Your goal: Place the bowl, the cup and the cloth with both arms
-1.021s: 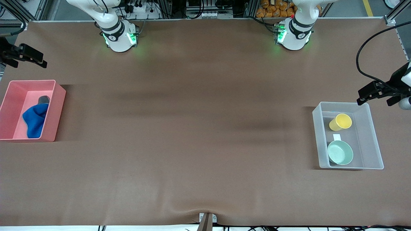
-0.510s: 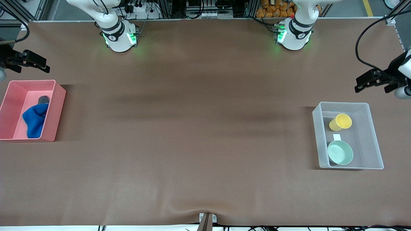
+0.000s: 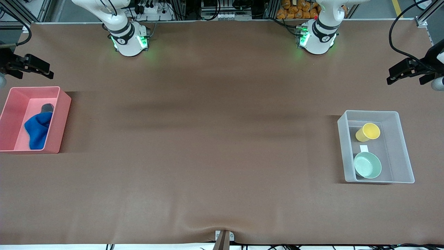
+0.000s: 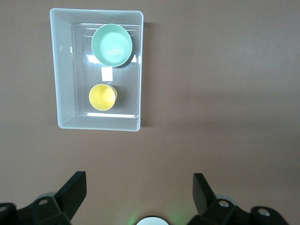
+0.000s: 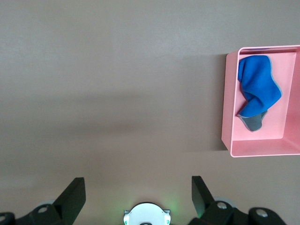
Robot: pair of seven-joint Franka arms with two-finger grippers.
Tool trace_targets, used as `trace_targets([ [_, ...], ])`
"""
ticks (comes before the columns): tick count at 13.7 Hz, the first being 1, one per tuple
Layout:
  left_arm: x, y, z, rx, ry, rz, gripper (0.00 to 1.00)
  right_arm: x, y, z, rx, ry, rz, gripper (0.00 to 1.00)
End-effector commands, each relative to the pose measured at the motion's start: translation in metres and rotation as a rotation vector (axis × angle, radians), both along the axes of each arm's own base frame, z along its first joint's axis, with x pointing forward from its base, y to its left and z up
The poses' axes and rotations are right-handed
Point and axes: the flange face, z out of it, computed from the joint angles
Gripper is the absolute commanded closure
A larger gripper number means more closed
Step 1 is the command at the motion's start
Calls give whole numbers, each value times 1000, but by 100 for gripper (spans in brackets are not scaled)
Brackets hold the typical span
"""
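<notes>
Simply brown table [image 3: 215, 139], two bins.

**How the three cameras are set up here**

Front cam sits high across the bench [image 3: 222, 156], facing both arm bases along the top of its frame, and takes in the whole surface. The left wrist cam looks straight down from well up, its own fingers [image 4: 72, 192] poking in at the frame edge, with the clear bin [image 4: 65, 70] fully in shot. The right wrist cam does the same over the pink bin [image 5: 227, 103]. Front cam also shows the clear bin [image 3: 399, 146] and the pink bin [image 3: 60, 121].
</notes>
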Motion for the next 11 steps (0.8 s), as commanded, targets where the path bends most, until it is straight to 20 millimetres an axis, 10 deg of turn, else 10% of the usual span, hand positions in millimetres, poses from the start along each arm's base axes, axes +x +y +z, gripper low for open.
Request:
trace_targets([
  [1, -9, -15, 4, -4, 4, -20, 0, -1, -4, 6, -9, -10, 3, 0],
  [11, 3, -14, 11, 4, -17, -21, 0, 0, -5, 5, -9, -13, 0, 0],
])
